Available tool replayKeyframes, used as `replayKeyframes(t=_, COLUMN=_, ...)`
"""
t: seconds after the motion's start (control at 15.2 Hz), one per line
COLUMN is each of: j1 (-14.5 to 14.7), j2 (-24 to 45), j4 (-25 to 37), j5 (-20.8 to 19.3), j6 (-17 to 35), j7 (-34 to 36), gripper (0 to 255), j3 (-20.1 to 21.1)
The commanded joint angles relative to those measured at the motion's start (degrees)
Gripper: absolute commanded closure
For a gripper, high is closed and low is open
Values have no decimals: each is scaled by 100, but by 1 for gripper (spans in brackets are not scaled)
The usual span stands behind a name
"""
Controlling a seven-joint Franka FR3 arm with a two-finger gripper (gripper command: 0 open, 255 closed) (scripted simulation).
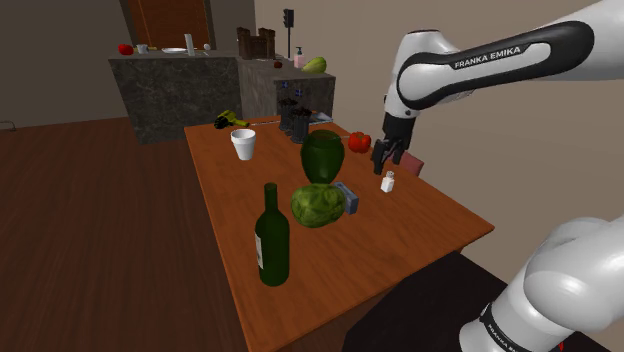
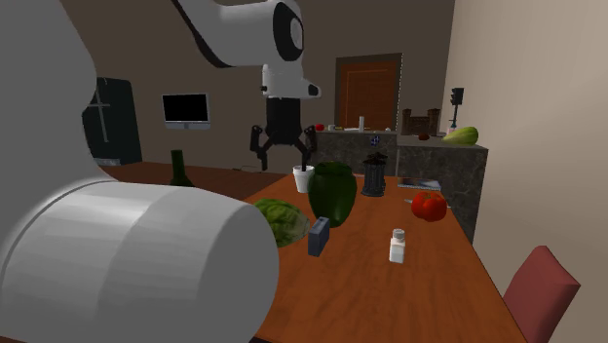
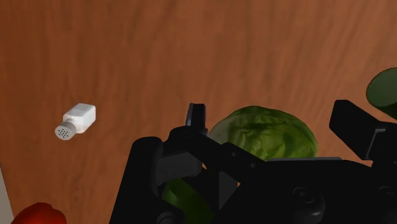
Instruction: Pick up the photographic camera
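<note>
Camera (image 1: 347,195) (image 2: 319,236), a small grey-blue box, stands on the table (image 1: 420,215) below the jaws and a little to one side of them, untouched. The gripper (image 1: 390,160) (image 2: 284,154) (image 3: 277,124) hangs well above the wood with its jaws spread wide and nothing between them. Straight under the gap lies a lettuce (image 3: 267,130) (image 1: 318,205) (image 2: 283,219), with the camera just beside it. Next out from the lettuce is a dark green vase (image 1: 323,155) (image 2: 332,192), upright. To the other side of the jaws a white shaker (image 3: 76,121) (image 1: 388,181) (image 2: 397,245) stands alone on bare wood, and a red pepper (image 1: 359,141) (image 2: 429,205) (image 3: 38,215) sits beyond it. Farther off are a white cup (image 1: 243,144) (image 2: 304,178), a black grinder (image 1: 298,122) (image 2: 374,175), and a green bottle (image 1: 271,240) near the table's edge.
</note>
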Motion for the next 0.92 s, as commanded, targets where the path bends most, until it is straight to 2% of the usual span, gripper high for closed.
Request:
replayKeyframes(t=0.0, j1=-23, j2=544, j4=179, j5=14, j6=378, j7=-29, gripper=0, j3=-47)
replayKeyframes(t=0.46, j1=-76, j2=2079, j4=799, j5=150, j6=1306, j7=-134, gripper=0, j3=-172)
replayKeyframes(t=0.86, j1=-151, j2=3421, j4=1620, j5=350, j6=1831, j7=-263, gripper=0, j3=-226)
